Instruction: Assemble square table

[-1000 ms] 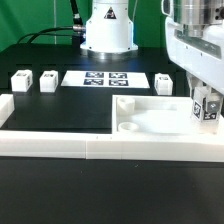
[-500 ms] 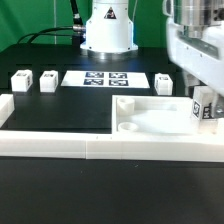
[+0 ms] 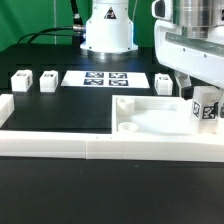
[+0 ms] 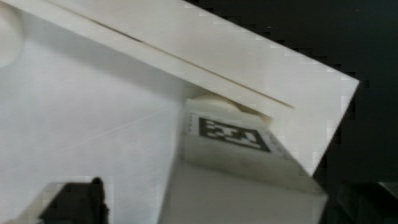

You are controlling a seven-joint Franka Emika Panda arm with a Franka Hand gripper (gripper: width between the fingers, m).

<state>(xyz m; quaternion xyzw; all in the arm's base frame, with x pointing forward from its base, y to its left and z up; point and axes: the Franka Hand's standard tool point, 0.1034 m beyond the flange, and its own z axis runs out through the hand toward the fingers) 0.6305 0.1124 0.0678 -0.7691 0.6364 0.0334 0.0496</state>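
One leg block (image 3: 20, 80) and a second leg block (image 3: 47, 80) are set at nine o'clock of the marker board (image 3: 95, 78) in the exterior view; a third leg block (image 3: 163, 83) is set at its three o'clock. A fourth leg block (image 3: 205, 108) is stood at the three-o'clock end of the square slab (image 3: 150, 120), which is laid at the board's five o'clock. The gripper (image 3: 196, 86) is hung above the fourth leg block; it is parted.

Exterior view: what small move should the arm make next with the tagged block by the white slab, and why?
Probably ease the open gripper clear of the leg block: it sits on the square tabletop, and the gripper has let it go.
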